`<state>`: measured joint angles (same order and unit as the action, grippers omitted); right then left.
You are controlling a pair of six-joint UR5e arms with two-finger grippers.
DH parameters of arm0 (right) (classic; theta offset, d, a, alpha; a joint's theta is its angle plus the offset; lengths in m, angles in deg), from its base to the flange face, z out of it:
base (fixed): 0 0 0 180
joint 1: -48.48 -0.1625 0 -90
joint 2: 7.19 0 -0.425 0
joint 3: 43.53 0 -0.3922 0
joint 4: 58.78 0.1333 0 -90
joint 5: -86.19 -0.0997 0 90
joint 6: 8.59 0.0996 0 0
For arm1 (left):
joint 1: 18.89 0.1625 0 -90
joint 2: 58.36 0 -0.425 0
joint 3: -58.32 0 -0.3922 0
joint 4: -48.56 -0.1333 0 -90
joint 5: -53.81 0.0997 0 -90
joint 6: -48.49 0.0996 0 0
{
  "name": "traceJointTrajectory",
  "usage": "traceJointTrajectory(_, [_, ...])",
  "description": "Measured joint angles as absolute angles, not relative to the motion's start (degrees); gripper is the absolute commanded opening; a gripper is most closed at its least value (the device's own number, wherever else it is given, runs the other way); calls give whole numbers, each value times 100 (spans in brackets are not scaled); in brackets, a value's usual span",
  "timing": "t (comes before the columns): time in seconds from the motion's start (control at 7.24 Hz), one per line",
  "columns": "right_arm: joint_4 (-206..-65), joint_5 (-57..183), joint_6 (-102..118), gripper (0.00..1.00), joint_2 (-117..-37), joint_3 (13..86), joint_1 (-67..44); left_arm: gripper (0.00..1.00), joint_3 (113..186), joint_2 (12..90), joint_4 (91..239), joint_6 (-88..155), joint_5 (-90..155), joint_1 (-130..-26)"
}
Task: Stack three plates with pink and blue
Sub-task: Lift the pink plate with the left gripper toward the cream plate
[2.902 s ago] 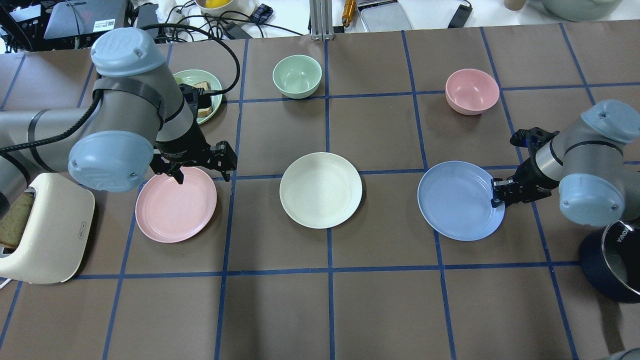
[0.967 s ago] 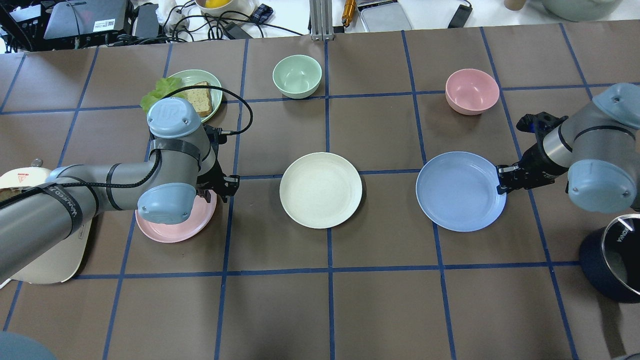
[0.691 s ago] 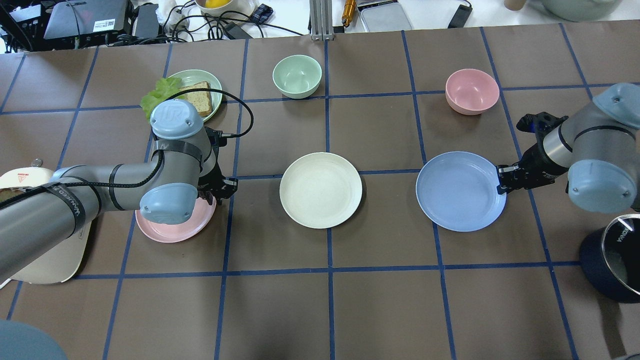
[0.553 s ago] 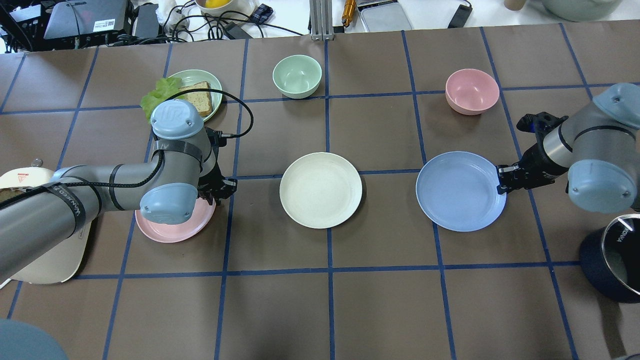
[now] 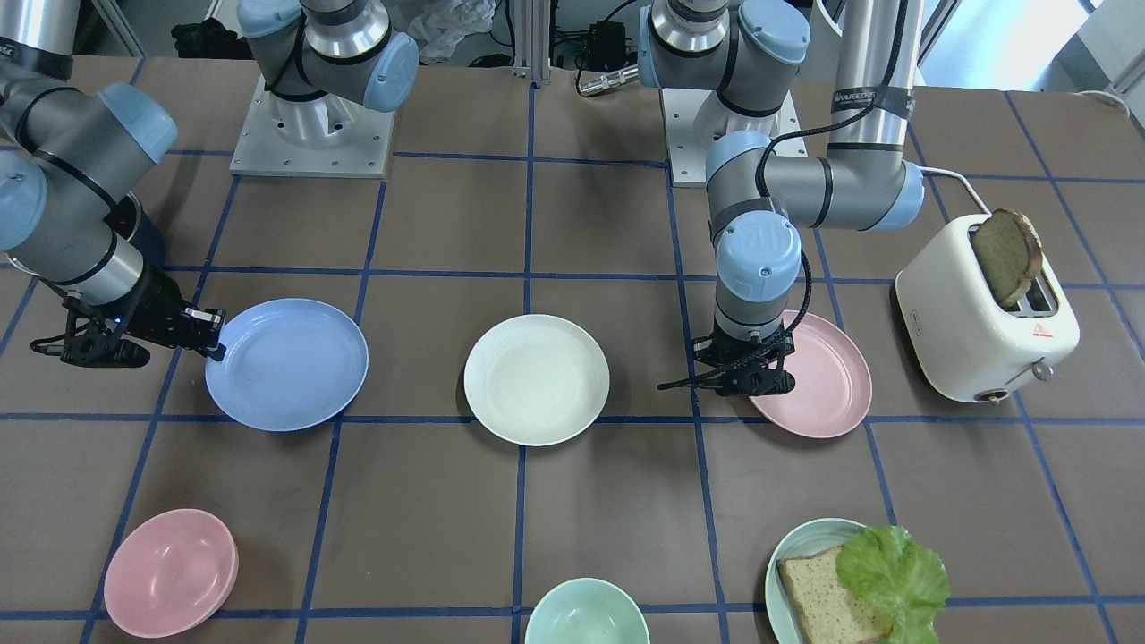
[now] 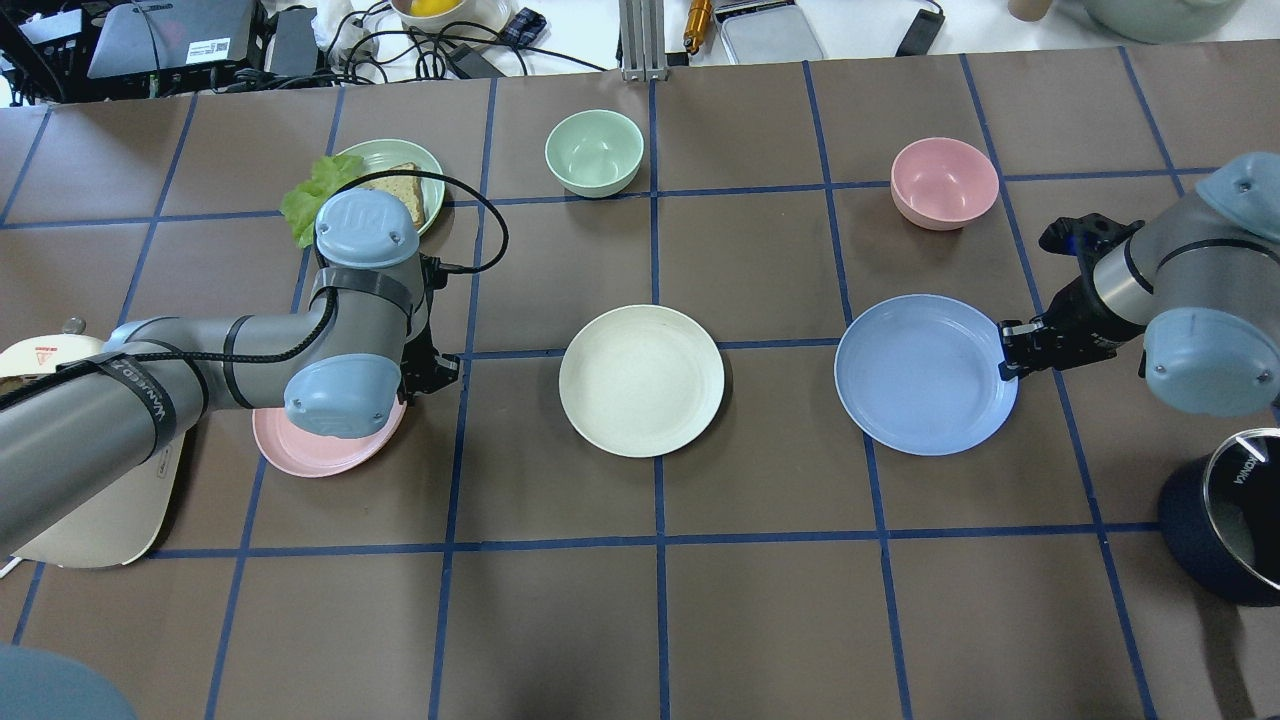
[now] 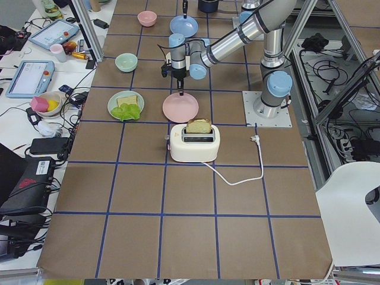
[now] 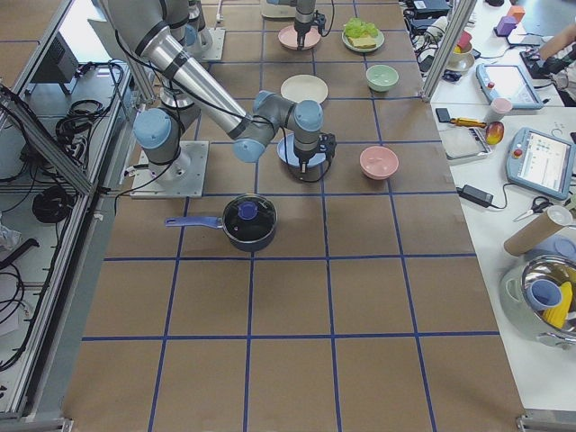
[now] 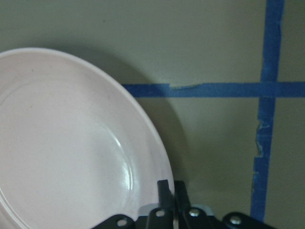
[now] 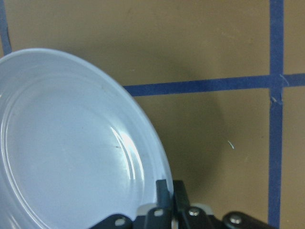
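The pale pink plate [image 6: 310,450] sits at the left, its rim pinched by my shut left gripper [image 6: 415,385]. The left wrist view shows the plate [image 9: 71,143] with a shadow beneath its edge, held slightly off the table. The light blue plate [image 6: 920,375] is at the right, and my right gripper [image 6: 1005,362] is shut on its rim. It is also raised a little in the right wrist view [image 10: 71,143]. The cream-white plate [image 6: 641,380] lies flat in the middle, untouched.
A white toaster [image 5: 984,331] holding a bread slice stands just left of the pink plate. A teal plate with bread and lettuce [image 6: 400,185], a mint bowl [image 6: 594,152] and a pink bowl [image 6: 944,182] stand along the far side. A dark lidded pot [image 6: 1225,520] stands near my right arm.
My left arm came down and closed on the pink plate's rim, and the plate has shifted left and lifted. My right gripper has raised the blue plate slightly away from me.
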<state>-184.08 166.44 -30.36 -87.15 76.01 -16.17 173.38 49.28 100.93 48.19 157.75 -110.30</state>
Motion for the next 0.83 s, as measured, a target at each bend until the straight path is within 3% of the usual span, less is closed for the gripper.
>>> traceJointTrajectory(0.83, [-17921,16644,-3018,0,-8753,7224,-1646,0,15685,5211,11785,4403,15904,-12193])
